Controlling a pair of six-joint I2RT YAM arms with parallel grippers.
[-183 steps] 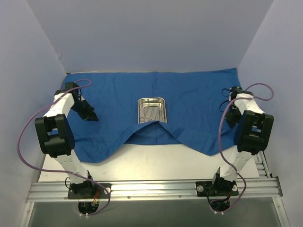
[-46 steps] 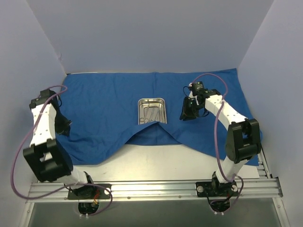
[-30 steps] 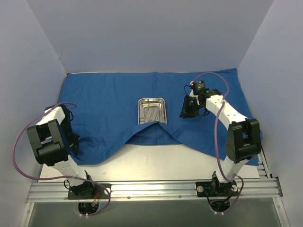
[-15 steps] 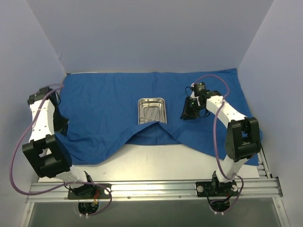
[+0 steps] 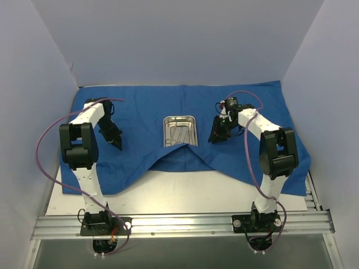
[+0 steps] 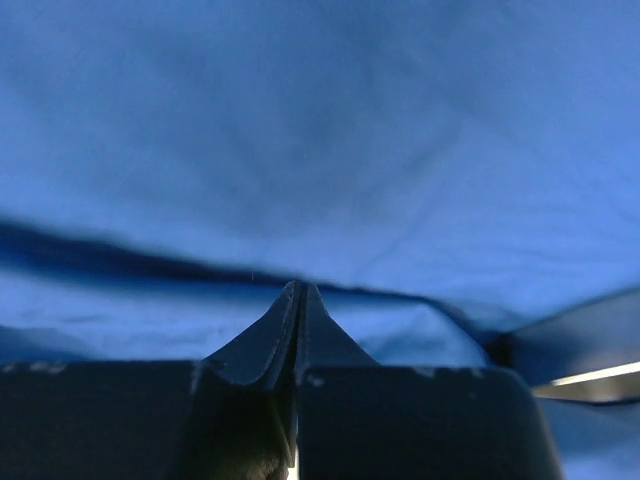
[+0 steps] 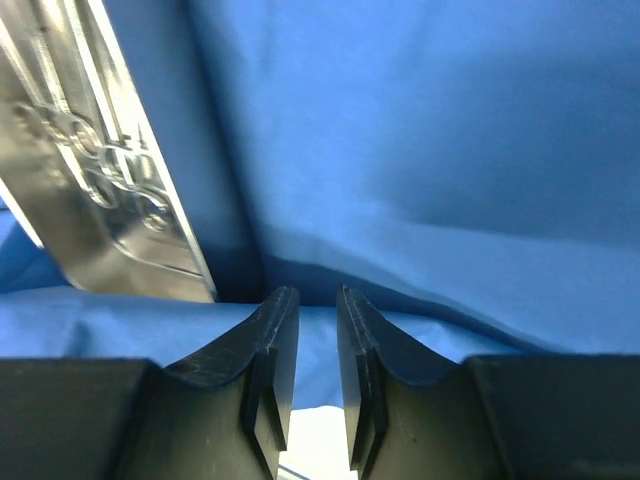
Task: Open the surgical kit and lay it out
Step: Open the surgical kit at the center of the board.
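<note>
Left claw (image 5: 115, 143) is pressed together with nothing visible between the tips, low over the blue cloth wrap (image 5: 140, 109) left of the steel tray (image 5: 166, 132). Right claw (image 5: 216, 136) is slightly spread and empty, just right of the tray. The cloth lies open across the tabletop (image 5: 185, 193), its near edge rumpled; the tray sits mid-cloth with the ring-handled instruments (image 5: 179, 135) inside.

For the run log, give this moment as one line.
cloth spread; tray on cloth; left end effector shut; right end effector open
</note>
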